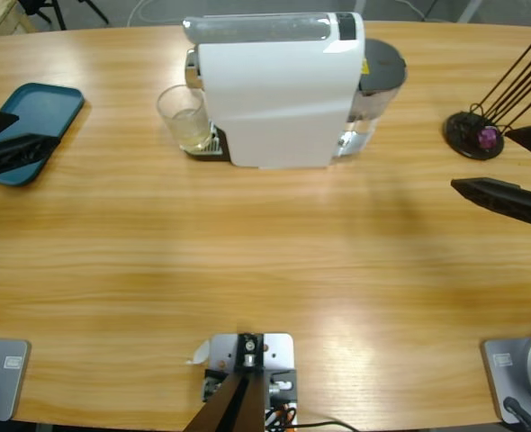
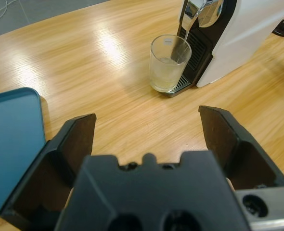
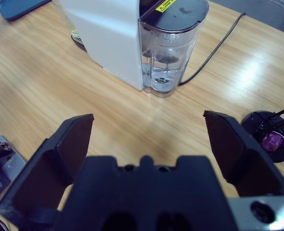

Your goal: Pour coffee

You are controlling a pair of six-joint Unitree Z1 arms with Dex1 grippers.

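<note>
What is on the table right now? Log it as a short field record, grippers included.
machine: white coffee machine, clear water tank at its back
glass: clear glass on the drip tray under the spout
coffee: pale yellowish liquid low in the glass
tray: blue tray
capsule: purple capsule on black wire stand
left gripper: open, holding nothing
right gripper: open, holding nothing

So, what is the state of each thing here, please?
Glass: upright on the drip tray, holding a little pale coffee.
Machine: upright; tank partly filled.
Tray: flat, nothing seen on it.
Capsule: in its holder.
Left gripper: open, empty.
Right gripper: open, empty.
</note>
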